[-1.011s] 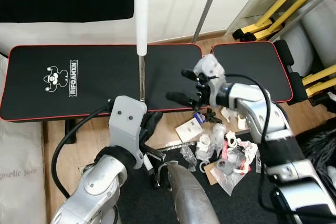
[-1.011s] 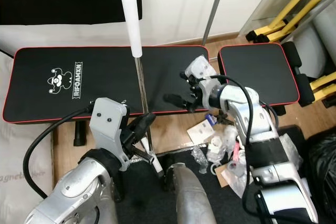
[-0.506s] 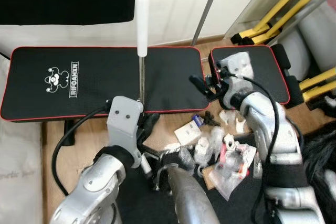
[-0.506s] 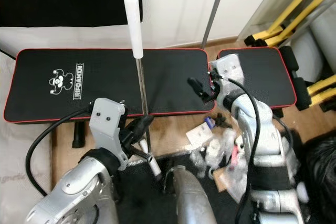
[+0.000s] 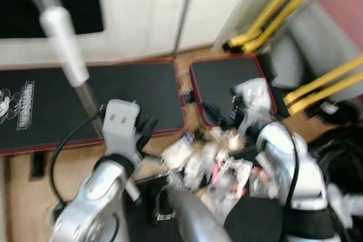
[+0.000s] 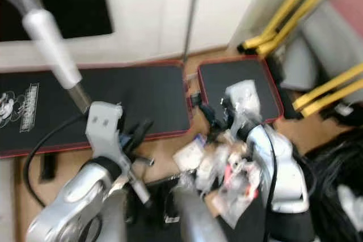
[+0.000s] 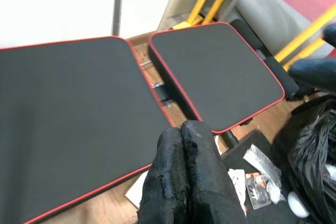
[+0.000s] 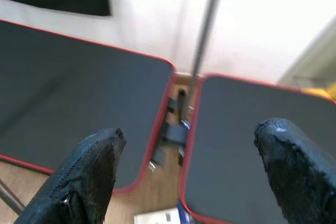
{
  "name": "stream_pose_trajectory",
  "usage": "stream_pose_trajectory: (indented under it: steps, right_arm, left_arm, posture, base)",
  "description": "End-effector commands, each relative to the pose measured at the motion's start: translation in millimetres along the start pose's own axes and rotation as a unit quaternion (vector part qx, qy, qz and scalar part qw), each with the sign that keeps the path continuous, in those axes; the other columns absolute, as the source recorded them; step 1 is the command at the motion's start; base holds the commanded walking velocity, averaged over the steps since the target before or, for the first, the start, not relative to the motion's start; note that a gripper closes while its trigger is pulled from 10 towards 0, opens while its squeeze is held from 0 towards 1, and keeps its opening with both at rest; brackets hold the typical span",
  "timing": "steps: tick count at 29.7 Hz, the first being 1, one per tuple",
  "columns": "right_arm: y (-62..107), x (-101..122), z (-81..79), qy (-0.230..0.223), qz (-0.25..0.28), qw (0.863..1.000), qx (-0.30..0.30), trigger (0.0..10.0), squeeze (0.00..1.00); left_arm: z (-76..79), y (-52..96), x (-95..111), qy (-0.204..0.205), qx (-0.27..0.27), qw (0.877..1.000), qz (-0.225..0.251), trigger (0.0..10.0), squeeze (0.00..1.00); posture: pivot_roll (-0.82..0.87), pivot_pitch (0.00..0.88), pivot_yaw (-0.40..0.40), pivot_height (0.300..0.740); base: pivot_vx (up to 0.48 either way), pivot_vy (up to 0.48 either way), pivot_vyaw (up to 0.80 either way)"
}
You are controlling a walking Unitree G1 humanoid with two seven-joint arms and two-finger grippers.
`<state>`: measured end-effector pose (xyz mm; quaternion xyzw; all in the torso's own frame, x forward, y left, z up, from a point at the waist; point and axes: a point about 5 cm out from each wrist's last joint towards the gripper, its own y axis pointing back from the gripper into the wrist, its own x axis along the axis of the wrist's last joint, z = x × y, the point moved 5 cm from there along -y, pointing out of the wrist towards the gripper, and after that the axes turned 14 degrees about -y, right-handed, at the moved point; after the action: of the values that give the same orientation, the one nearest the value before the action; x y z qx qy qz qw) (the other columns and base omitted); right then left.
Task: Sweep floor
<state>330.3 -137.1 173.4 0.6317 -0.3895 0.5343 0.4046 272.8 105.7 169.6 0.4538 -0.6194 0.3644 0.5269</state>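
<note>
since a second ago the view has swung toward the robot's right and blurred, and the right tool [image 6: 212, 118] now hovers at the gap between the two black red-edged bench pads [image 8: 79, 87], fingers [image 8: 92, 174] spread wide apart and holding nothing. left tool [image 5: 143, 131] has its fingers [image 7: 181, 174] pressed together beside the slanted broom handle [image 5: 65, 49]; whether they pinch it cannot be told. litter pile [image 5: 218, 165] lies on the floor [image 5: 25, 196] between the arms.

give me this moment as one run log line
task: sweep floor | left hand: shut, by broom handle | right hand: open, over bench | litter pile on floor | view blurred
</note>
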Motion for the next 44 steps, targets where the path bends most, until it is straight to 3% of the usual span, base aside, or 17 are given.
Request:
stream_pose_trajectory:
  steps: [1, 8, 20, 30, 44]
  right_arm:
    - [7.0, -17, -1.4, -0.008, -0.029, 1.000, -0.001, 10.0, 0.00]
    - [13.5, -28, 1.0, -0.007, -0.051, 0.999, -0.006, 10.0, 0.00]
    - [14.8, -40, 4.2, 0.000, -0.069, 0.998, -0.011, 10.0, 0.00]
    - [22.1, -51, 5.2, -0.002, -0.079, 0.997, -0.019, 10.0, 0.00]
    - [22.9, -57, 10.4, -0.007, -0.078, 0.996, -0.037, 10.0, 0.00]
  left_arm:
    - [-7.4, 6.2, -17, 0.004, 0.019, 0.999, -0.032, 10.0, 0.00]
    - [-21.7, 15.2, -42, -0.005, 0.043, 0.997, -0.068, 10.0, 0.00]
    - [-14.0, 15.8, -60, -0.009, 0.043, 0.994, -0.100, 10.0, 0.00]
    - [-10.8, 12.2, -62, -0.052, 0.038, 0.993, -0.096, 10.0, 0.00]
    - [-5.1, 0.7, -54, -0.039, 0.027, 0.996, -0.074, 10.0, 0.00]
  posture:
    - [-0.03, 0.281, -0.253, 0.740]
    - [-0.03, 0.247, -0.254, 0.740]
    - [-0.02, 0.216, -0.245, 0.740]
    - [-0.02, 0.203, -0.236, 0.740]
    - [-0.01, 0.175, -0.226, 0.740]
  base:
    - [0.000, 0.000, 0.00]
    - [0.000, 0.000, 0.00]
    - [0.000, 0.000, 0.00]
    - [0.000, 0.000, 0.00]
    - [0.000, 0.000, 0.00]
